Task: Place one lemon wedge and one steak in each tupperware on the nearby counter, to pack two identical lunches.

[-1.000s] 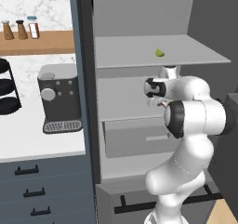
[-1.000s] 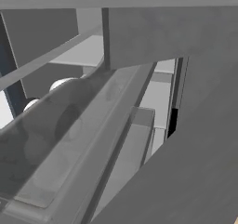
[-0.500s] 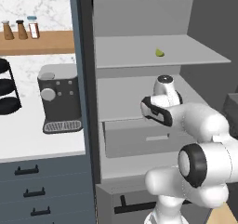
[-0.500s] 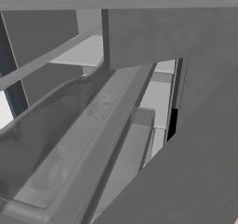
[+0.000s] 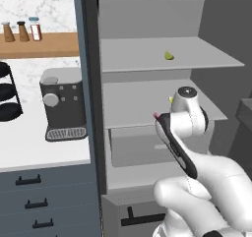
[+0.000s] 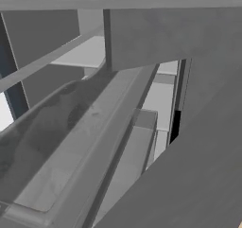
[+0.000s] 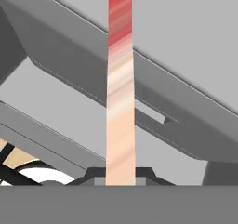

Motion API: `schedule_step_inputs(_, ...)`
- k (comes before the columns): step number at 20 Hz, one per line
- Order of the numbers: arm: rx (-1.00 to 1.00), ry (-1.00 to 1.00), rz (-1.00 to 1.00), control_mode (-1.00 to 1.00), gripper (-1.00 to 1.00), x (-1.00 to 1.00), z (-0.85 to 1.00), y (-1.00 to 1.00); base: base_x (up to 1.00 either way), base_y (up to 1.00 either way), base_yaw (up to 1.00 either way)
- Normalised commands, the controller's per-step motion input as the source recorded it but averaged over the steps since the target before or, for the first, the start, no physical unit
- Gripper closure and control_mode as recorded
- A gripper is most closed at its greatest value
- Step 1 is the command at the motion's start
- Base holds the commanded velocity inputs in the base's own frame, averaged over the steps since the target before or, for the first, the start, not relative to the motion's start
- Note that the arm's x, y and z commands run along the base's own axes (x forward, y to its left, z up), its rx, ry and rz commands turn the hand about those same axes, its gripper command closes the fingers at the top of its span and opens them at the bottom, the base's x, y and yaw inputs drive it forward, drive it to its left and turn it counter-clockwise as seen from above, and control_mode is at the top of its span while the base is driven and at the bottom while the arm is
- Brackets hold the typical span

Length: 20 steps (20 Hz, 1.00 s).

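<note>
1. The gripper point(image 7: 120, 183) was clamped shut on the steak point(image 7: 120, 79). In the hand view the steak ran as a narrow strip from the bottom centre to the top edge, pale pink low down and red at the top.
2. In the left base view a small red edge of the steak point(image 5: 156, 116) showed at the arm's wrist, centre right of the frame, in front of the open fridge point(image 5: 147, 19).
3. Judged progress: 1 steak was picked up and not yet delivered. No tupperware appeared in any view, so what either tray already held could not be told.
4. Judged remaining work: carry this steak to a tupperware on the counter point(image 5: 29, 147), then complete whatever of the 2 lunches is still missing.
5. Fridge contents, left base view: 1 lemon wedge point(image 5: 169, 56) lay on the upper shelf point(image 5: 138, 59), upper right of centre. A second yellow-green speck point(image 5: 171, 99) sat on the middle shelf, just beside the arm's wrist and partly hidden by it; it was probably another wedge.
6. The fridge drawer point(image 5: 133, 150) below the middle shelf looked shut; its contents could not be seen.
7. The counter occupied the left of the left base view and carried a coffee machine point(image 5: 61, 103); a wooden shelf point(image 5: 39, 44) above held 3 spice jars point(image 5: 22, 30).
</note>
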Motion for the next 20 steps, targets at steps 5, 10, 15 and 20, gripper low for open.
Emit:
schedule_step_inputs(5,0.00,0.00,0.01,-1.00,1.00,-1.00,0.39,0.02,0.00,0.00,0.00)
schedule_step_inputs(10,0.00,0.00,0.02,1.00,1.00,-0.40,0.12,0.01,-0.60,0.20,0.07)
schedule_step_inputs(15,0.00,0.00,0.00,1.00,1.00,0.00,0.00,0.00,-1.00,0.80,0.20)
schedule_step_inputs(20,0.00,0.00,0.00,1.00,1.00,0.00,0.00,0.00,-0.32,1.00,0.21)
